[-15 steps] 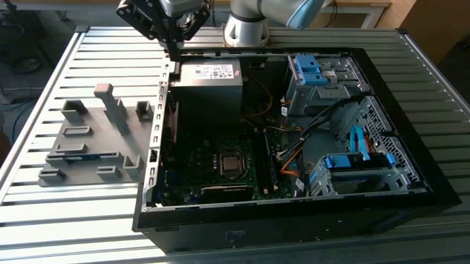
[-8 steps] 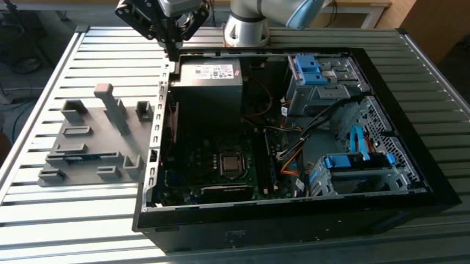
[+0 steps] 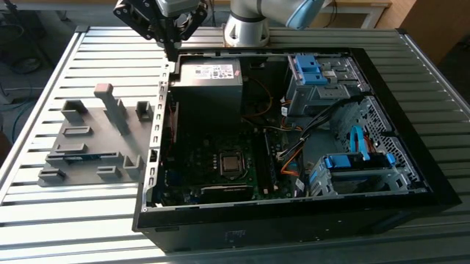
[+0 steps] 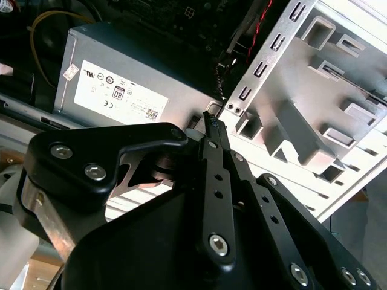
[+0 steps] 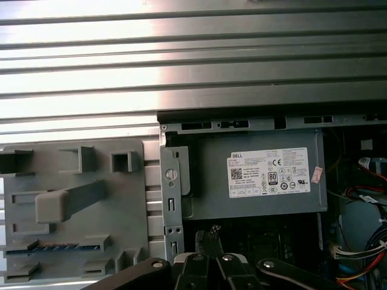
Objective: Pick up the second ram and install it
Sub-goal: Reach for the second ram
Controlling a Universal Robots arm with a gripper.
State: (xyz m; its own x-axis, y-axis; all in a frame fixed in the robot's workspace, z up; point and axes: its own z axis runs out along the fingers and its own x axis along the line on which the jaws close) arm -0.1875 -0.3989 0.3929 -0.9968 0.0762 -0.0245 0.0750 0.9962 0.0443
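Slatted metal table [image 3: 88, 60], second ram [image 3: 81, 157] in grey holder [image 3: 103, 144]

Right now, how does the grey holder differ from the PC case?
The grey holder is a light, low plastic block; the PC case is black and far bigger. The holder carries a blue-green memory stick in a slot; the open case shows its board, power supply and cables. Both sit side by side on the slatted table.

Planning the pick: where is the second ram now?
The second ram sits in the grey holder block, on the exterior view's left of the computer case.
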